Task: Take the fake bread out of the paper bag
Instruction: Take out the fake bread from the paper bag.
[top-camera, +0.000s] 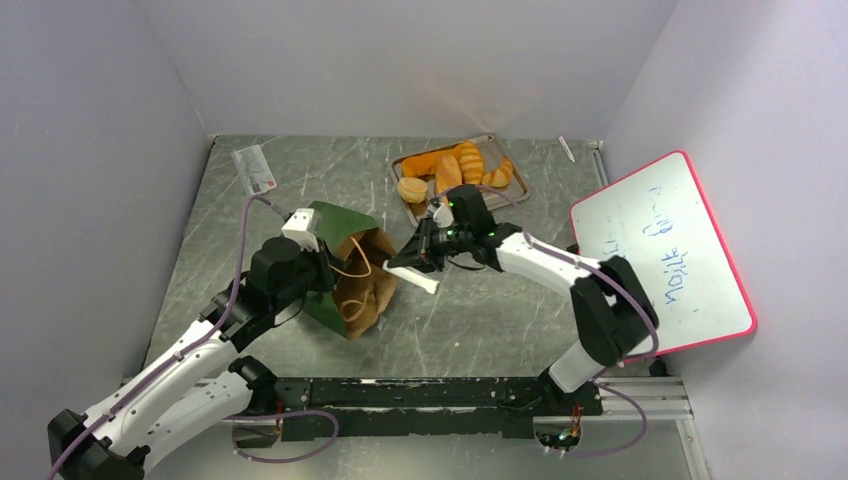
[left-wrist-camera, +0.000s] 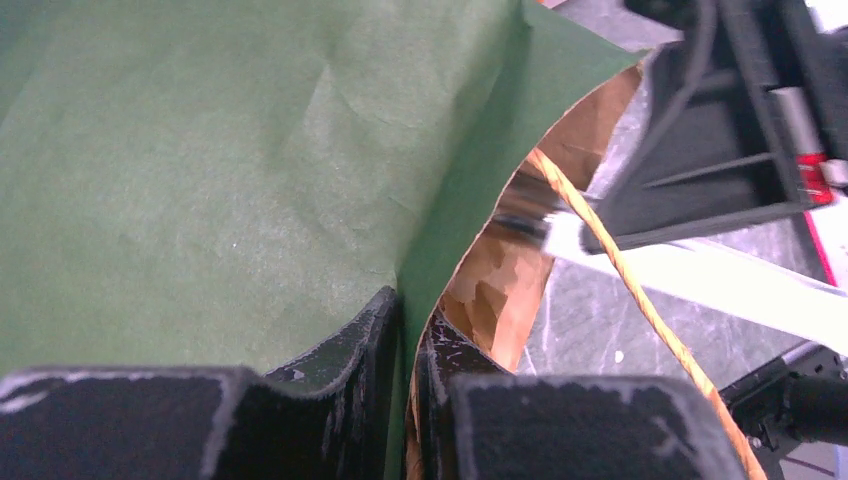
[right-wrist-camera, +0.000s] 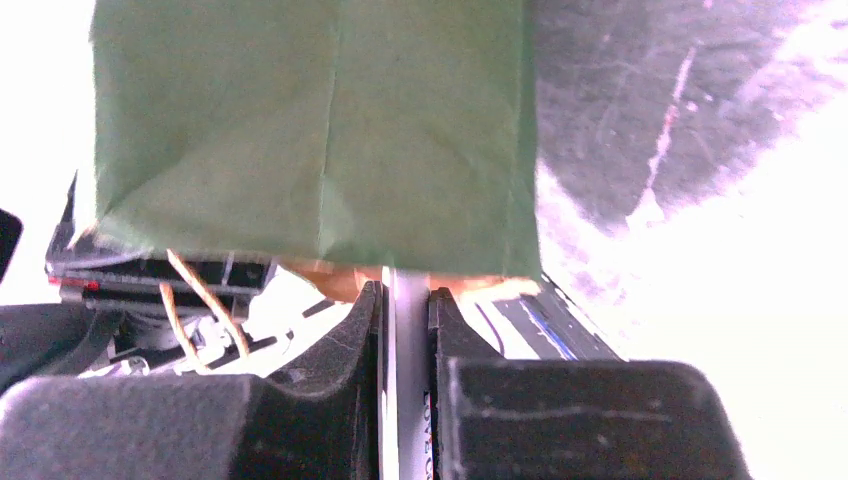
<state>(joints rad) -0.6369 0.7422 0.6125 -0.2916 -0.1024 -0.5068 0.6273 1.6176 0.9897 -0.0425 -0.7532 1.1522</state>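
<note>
The dark green paper bag (top-camera: 345, 270) lies on its side, its brown-lined mouth facing right. My left gripper (top-camera: 318, 262) is shut on the bag's upper edge, pinching the green wall (left-wrist-camera: 200, 180) between its fingers (left-wrist-camera: 370, 340). My right gripper (top-camera: 410, 258) hovers just outside the mouth, shut on a long white tool whose dark end reaches into the bag (right-wrist-camera: 320, 130). The fake bread (top-camera: 455, 165), several orange and golden pieces, rests on the grey tray (top-camera: 520, 187) at the back. Only brown paper and the white tool's dark end show inside the bag.
A red-framed whiteboard (top-camera: 665, 250) leans at the right wall beside my right arm. A small printed card (top-camera: 255, 168) lies at the back left, and a thin pen (top-camera: 566, 148) at the back right. A tan cord handle (left-wrist-camera: 620, 280) loops across the bag's mouth.
</note>
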